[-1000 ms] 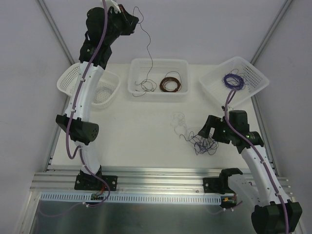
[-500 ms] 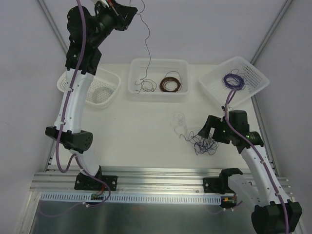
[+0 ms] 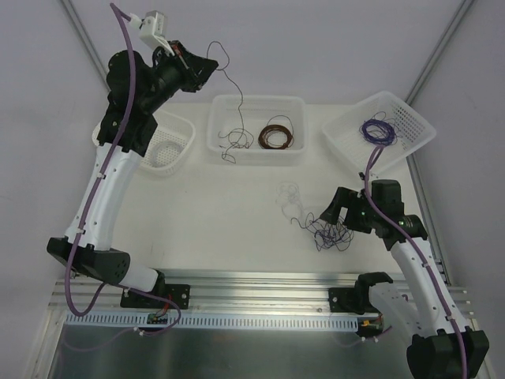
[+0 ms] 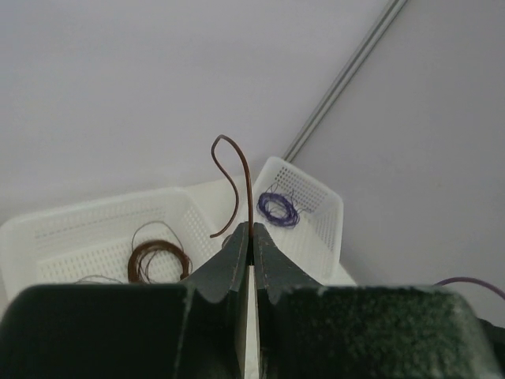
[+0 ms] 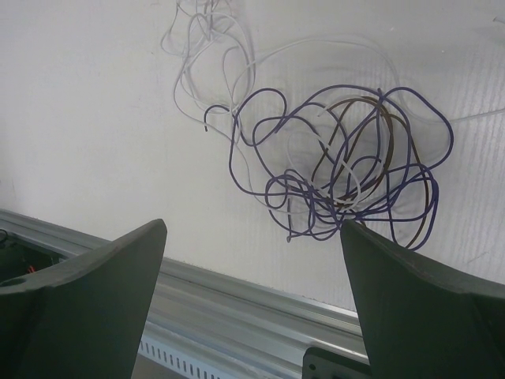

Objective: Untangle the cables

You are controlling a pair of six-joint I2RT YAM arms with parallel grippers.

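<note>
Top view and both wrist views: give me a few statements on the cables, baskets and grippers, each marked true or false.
1. The left gripper is shut on a brown strand. True.
2. The right gripper is clamped on the tangled clump. False: its jaws stand open, and the clump lies loose on the table.
3. The brown coil lies in the middle basket. True.
4. The purple coil lies on the bare table. False: it lies in the right basket.

Inspection finds no legible text, label, brand mark, number or sign on any surface in the three views.
</note>
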